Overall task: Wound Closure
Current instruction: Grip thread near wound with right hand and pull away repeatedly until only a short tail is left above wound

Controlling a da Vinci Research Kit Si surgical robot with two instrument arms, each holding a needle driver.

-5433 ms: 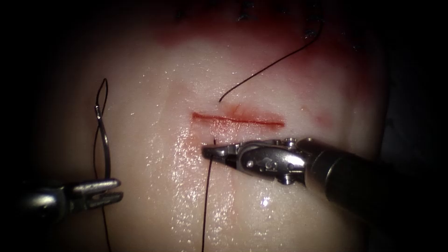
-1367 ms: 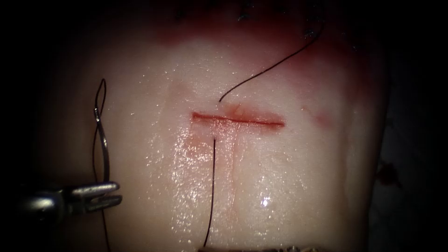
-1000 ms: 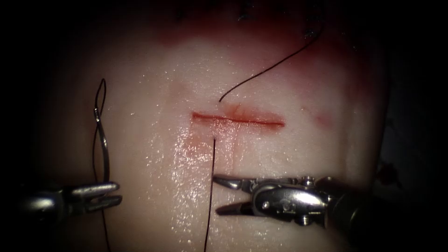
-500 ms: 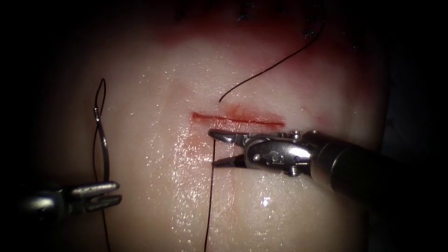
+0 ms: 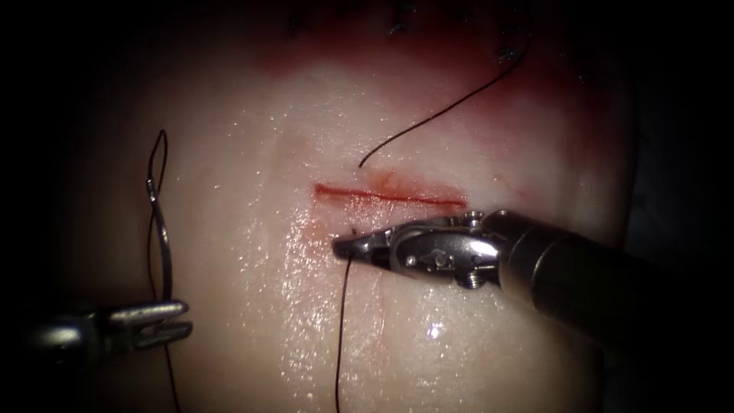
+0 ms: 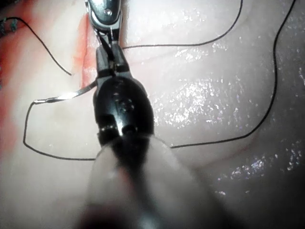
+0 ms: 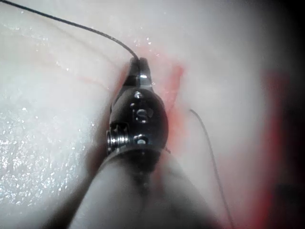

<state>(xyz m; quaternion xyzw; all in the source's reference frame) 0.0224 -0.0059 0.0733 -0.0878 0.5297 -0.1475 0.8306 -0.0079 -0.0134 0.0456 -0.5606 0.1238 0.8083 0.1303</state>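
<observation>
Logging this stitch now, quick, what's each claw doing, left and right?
Left claw: closed on the needle near one end, needle clear of the tissue.
Right claw: closed on the thread just below the cut.

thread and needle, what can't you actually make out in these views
- Thread: the right tool is shut on it just below the cut; its lower run leaves the endoscope picture's bottom edge.
- Needle: held near one end by the left tool, out of the tissue; the jaws cover that end.
- Thread's far end in the endoscope view: lost in dark shadow.
</observation>
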